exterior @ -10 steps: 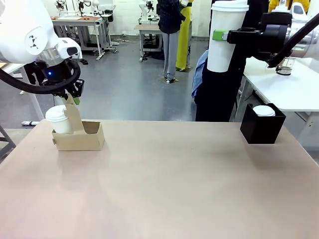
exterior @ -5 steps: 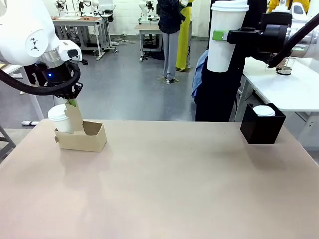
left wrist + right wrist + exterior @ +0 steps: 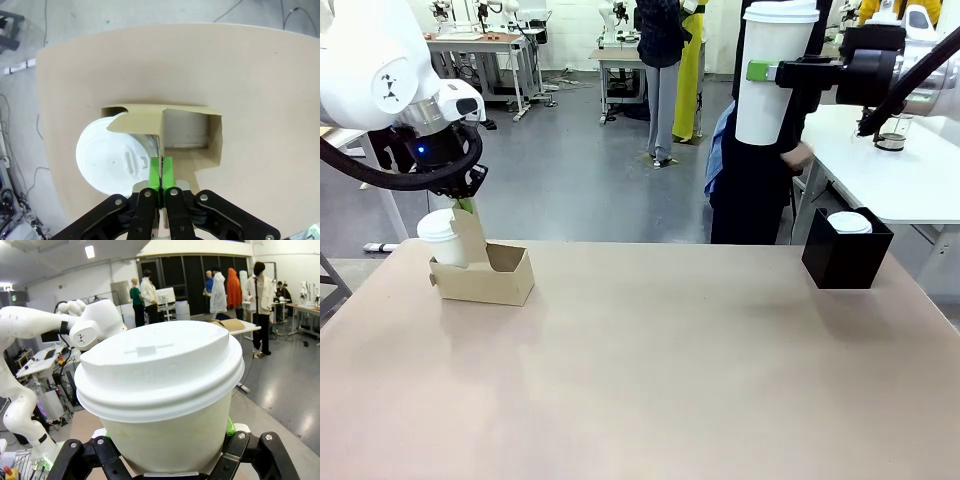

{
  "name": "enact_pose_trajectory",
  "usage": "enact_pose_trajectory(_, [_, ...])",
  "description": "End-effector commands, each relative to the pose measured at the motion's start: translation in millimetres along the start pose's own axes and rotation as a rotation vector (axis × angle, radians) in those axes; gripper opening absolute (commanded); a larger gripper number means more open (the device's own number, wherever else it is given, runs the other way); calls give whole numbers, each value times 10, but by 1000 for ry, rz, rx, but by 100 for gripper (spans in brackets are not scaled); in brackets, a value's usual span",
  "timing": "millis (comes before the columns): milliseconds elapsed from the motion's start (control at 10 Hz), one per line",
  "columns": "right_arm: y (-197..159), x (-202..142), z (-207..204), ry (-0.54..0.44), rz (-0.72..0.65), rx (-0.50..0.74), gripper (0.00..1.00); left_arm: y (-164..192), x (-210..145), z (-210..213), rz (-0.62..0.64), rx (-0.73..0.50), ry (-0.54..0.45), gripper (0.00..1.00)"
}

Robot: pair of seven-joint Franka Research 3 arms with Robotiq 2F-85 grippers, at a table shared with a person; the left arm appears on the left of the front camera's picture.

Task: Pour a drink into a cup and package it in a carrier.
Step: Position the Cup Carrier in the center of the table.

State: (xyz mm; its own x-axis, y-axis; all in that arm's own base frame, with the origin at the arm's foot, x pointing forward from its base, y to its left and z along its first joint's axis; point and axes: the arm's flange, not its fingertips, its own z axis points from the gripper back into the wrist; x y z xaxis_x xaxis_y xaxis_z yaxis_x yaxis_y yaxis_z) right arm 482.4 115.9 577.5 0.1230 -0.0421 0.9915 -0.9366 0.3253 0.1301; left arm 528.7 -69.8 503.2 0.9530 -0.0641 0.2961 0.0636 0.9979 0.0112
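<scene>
Nearest, toward the left of the table (image 3: 650, 390): carrier (image 3: 490, 283), pinched at its upright handle panel (image 3: 470, 232) by the clenched left gripper (image 3: 467, 206), with a short lidded cup (image 3: 440, 238) filling one slot and the slot beside it free. Farther right: black box (image 3: 845, 262) holding another white lid (image 3: 848, 222). Beyond, high above the far edge: tall lidded cup (image 3: 772, 100), upright, grasped around its upper part by the right gripper (image 3: 767, 72), with a person's hand (image 3: 798, 155) just behind. Judged next: moving the carrier right, to the middle of the table. Hold the cup steady, bring the carrier across toward it, centre the cup over the opening, descend straight, release only once seated.
</scene>
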Motion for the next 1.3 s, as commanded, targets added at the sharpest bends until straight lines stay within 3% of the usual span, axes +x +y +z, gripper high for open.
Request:
enact_pose_trajectory(0, [0,47,-27,-10,20,-11,81,-102,-116,328,11,-33,-81,2])
enact_pose_trajectory(300, [0,47,-27,-10,20,-11,81,-758,-194,1010,21,-21,-174,2])
enact_pose_trajectory(500, [0,47,-27,-10,20,-11,81,-1400,-299,1200,53,-36,-161,2])
enact_pose_trajectory(800, [0,47,-27,-10,20,-11,81,-2467,-545,991,85,-13,-153,2])
enact_pose_trajectory(1000, [0,47,-27,-10,20,-11,81,-2780,-712,798,66,0,-118,2])
enact_pose_trajectory(1200, [0,47,-27,-10,20,-11,81,-2813,-794,670,39,-7,-66,2])
